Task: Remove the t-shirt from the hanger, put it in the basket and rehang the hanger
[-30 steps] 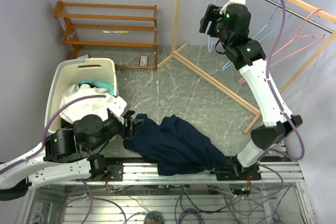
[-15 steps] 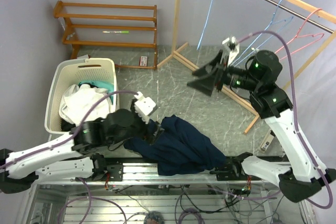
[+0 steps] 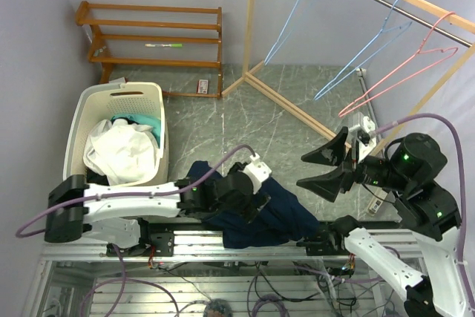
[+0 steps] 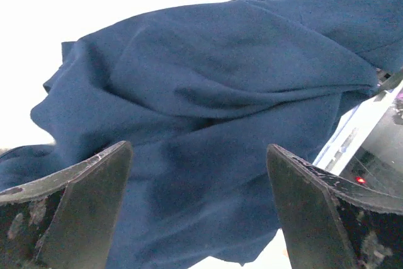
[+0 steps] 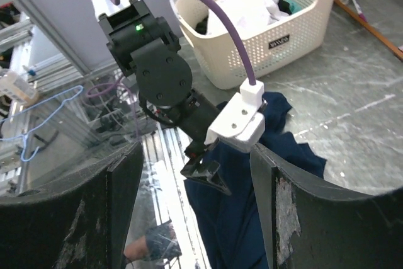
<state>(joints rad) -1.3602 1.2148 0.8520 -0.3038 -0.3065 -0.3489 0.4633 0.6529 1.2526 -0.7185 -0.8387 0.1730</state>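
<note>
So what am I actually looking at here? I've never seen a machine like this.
Two robot arms, a left arm and a right arm, are bolted at a table's near edge. The wide picture looks down from above and behind them. The other two come from a camera on each wrist, so you see each pincer's own fingers. A dark blue t-shirt lies crumpled on the table. The left pincer hangs open over it. The right pincer is open too and holds nothing. A basket of clothes stands to the left, and bare hangers hang on the rail behind.
</note>
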